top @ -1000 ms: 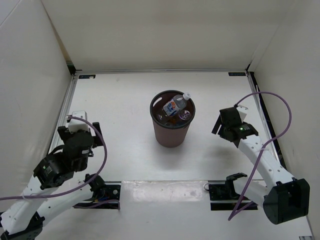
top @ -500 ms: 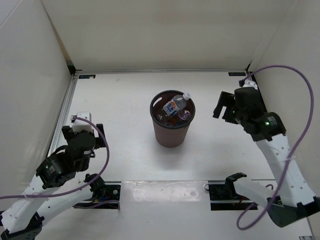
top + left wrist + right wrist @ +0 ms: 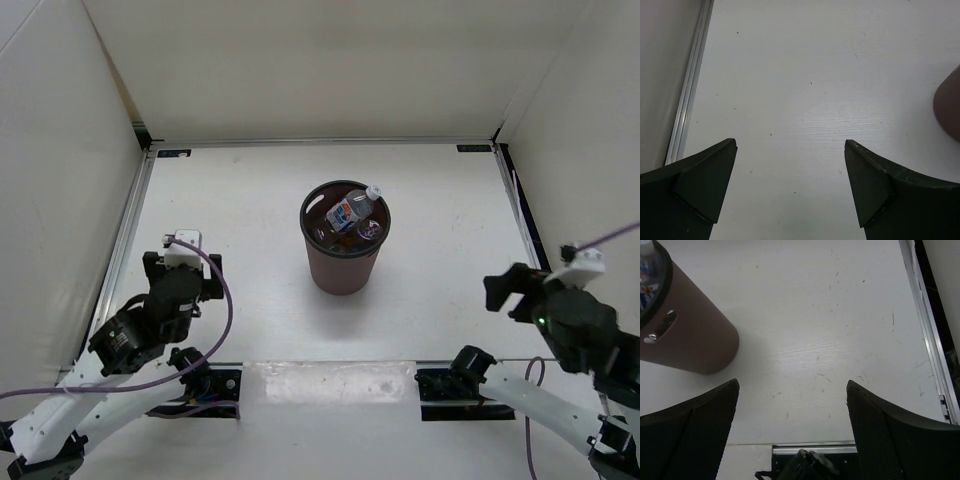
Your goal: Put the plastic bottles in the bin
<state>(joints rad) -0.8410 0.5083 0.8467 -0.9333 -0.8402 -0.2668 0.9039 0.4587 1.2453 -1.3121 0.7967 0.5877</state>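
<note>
Apparently done: no bottle lies on the table (image 3: 250,200) in any view, so, as far as can be judged, the collecting is finished or all but finished.
Possibly left: a count of the bin's contents. Only one bottle reads clearly from above, and the dark inside hides whether all are there.
Bin: the maroon bin (image 3: 343,272) stands upright at the middle of the table, black rim up. The right wrist view shows its wall (image 3: 690,340) at about 10 o'clock, and the left wrist view catches only an edge of it (image 3: 950,107) at 3 o'clock.
Labelled bottle, place: the labelled bottle (image 3: 350,211) is inside the bin, leaning against the rim on the 1 o'clock side.
Labelled bottle, long axis: tilted, neither upright nor flat, running from about 8 o'clock low in the bin to 2 o'clock high.
Labelled bottle, pointing: cap toward 2 o'clock and poking just above the rim, base down inside.
Other contents: a pale, clear shape sits beside it at about 4 o'clock within the bin, probably another bottle, but too dim to name or to give a direction.
Left gripper: the left gripper (image 3: 790,143) hangs at about 8 o'clock from the bin, well apart from it, jaws spread wide with only bare table between them.
Right gripper: the right gripper (image 3: 792,383) is at about 4 o'clock from the bin, also well apart, jaws wide and holding nothing.
Judgement: with both grippers unladen and away from the bin, nothing in view asks for another pick.
</note>
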